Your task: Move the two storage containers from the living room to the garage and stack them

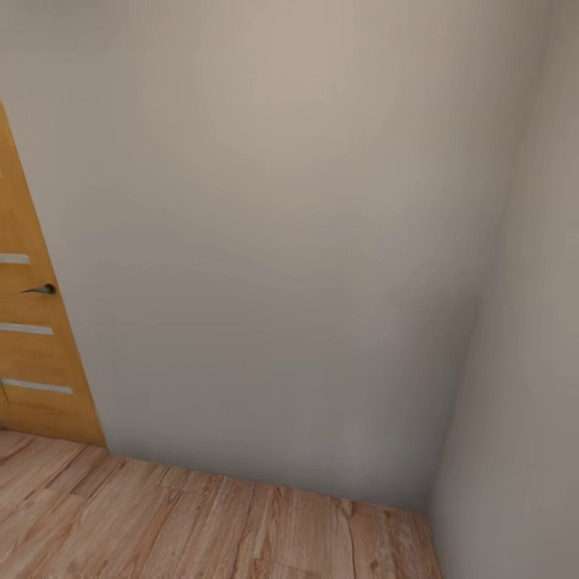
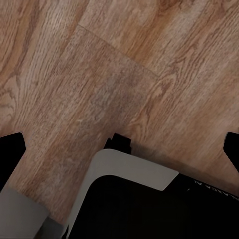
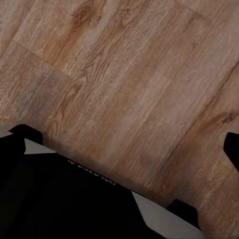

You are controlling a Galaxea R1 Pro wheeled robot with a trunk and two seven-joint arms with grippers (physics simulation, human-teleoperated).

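Grippers: I am seeing both black fingertip pairs (image 2: 12, 149) (image 3: 231, 149) spread apart, holding nothing, hanging over light wood-plank floor (image 3: 124, 74).
Head: I am facing a plain beige wall corner (image 1: 450, 450), orange-brown wooden door with glass slats (image 1: 32, 338) at left.

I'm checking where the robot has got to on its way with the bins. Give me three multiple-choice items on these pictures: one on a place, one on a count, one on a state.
1. In the head view, where does the wooden door stand?
A. at the left edge
B. in the middle
C. at the right edge

2. How many pale glass slats show in the door?
A. one
B. three
C. five

3. What is between the fingers of the two grippers?
A. an orange-red bin in each
B. a bin in the left alone
C. nothing, with wood floor beyond

Key:
1 A, since the wooden door lies along the left edge beside the plain wall.
2 B, since three slats show, around and below the handle.
3 C, since the left gripper and the right gripper have their fingers wide apart over the bare wood-plank floor.
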